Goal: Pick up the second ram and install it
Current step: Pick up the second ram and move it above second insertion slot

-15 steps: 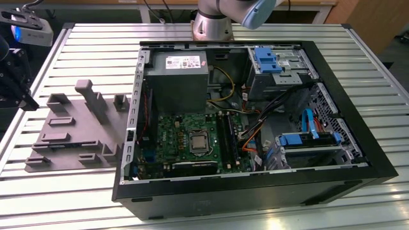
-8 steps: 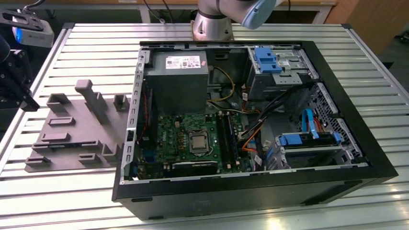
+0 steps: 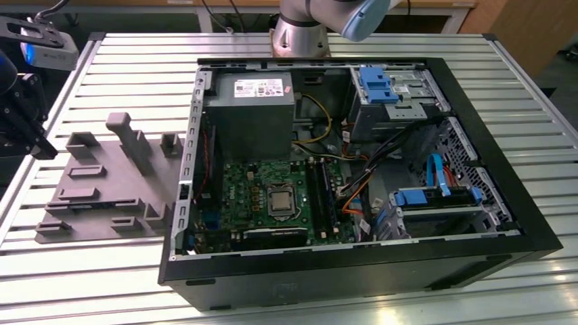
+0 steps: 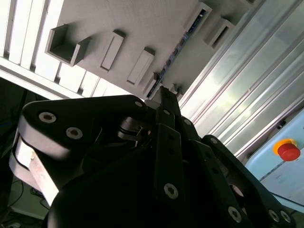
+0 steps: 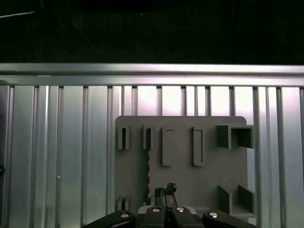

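Two fingers drawn together at the tip of the gripper (image 5: 165, 189), with barely a line of light between them and nothing pinched. Hangs over the grey moulded tray (image 5: 190, 190), tips lining up just beside the near end of the second ram (image 5: 148, 161) in both wrist views; height above it not to be judged from these angles.

Second ram (image 4: 176, 50): on edge in a narrow slot of that tray, running away from the fingertips, thin top edge uppermost, small chips faintly showing along one face in the second wrist view. Untouched as things stand, not yet lifted.

Likely very light, and stiff along its length, yet thin enough to crack or flex if levered sideways. Probably smooth and a little slippery on the flat faces. Best taken, by this reading, across its thickness near the middle of the long top edge, pads flat on both faces, to avoid tipping or pivoting. Calls for a modest squeeze only, on account of the chips; lower contact edge better left alone.

Farther out, in the exterior view: same tray (image 3: 99, 196) with its upright blocks on the slatted metal table (image 3: 91, 271), just beside the open computer case (image 3: 361, 277) toward the exterior view's left; inside the case, green motherboard (image 3: 253, 183) with long dark memory slots (image 3: 323, 193), well apart from the ram.
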Available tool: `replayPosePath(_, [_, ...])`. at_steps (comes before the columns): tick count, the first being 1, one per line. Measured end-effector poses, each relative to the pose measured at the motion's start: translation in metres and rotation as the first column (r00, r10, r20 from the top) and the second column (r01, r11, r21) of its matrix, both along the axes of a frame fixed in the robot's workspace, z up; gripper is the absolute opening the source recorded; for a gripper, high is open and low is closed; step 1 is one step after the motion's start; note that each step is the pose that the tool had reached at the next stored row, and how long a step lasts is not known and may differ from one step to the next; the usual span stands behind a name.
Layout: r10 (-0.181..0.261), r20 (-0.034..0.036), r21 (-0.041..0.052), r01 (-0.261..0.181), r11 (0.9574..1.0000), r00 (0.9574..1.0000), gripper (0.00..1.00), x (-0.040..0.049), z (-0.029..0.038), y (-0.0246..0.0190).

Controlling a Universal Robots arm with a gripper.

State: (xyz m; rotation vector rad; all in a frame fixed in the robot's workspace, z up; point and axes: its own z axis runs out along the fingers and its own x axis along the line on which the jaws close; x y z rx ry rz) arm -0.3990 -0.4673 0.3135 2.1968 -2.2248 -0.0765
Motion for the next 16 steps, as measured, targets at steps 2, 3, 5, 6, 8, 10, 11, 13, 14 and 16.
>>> replayPosePath(2, [0.0, 0.0, 0.0, 0.0, 1.0, 1.0, 0.11, 0.0, -0.0008, 0.0])
replayPosePath(3, [0.0, 0.0, 0.0, 0.0, 1.0, 1.0, 0.11, 0.0, -0.0012, 0.0])
replayPosePath(5, [0.0, 0.0, 0.0, 0.0, 1.0, 1.0, 0.11, 0.0, -0.0019, 0.0])
replayPosePath(6, [0.0, 0.0, 0.0, 0.0, 1.0, 1.0, 0.11, 0.0, -0.0022, 0.0])
replayPosePath(8, [0.0, 0.0, 0.0, 0.0, 1.0, 1.0, 0.11, 0.0, -0.0028, 0.0])
replayPosePath(10, [0.0, 0.0001, 0.0, 0.0, 1.0, 1.0, 0.11, 0.0, -0.0035, 0.0])
replayPosePath(11, [0.0, 0.0001, 0.0, 0.0, 1.0, 1.0, 0.11, 0.0, -0.0038, 0.0])
replayPosePath(13, [0.0, 0.0001, 0.0001, 0.0, 1.0, 1.0, 0.11, 0.0, -0.0045, 0.0])
replayPosePath(14, [0.0, 0.0001, 0.0001, 0.0, 1.0, 1.0, 0.11, 0.0, -0.0047, 0.0])
replayPosePath(16, [0.0, 0.0, 0.0, 0.0, 1.0, 1.0, 0.11, 0.0, -0.0053, 0.0])
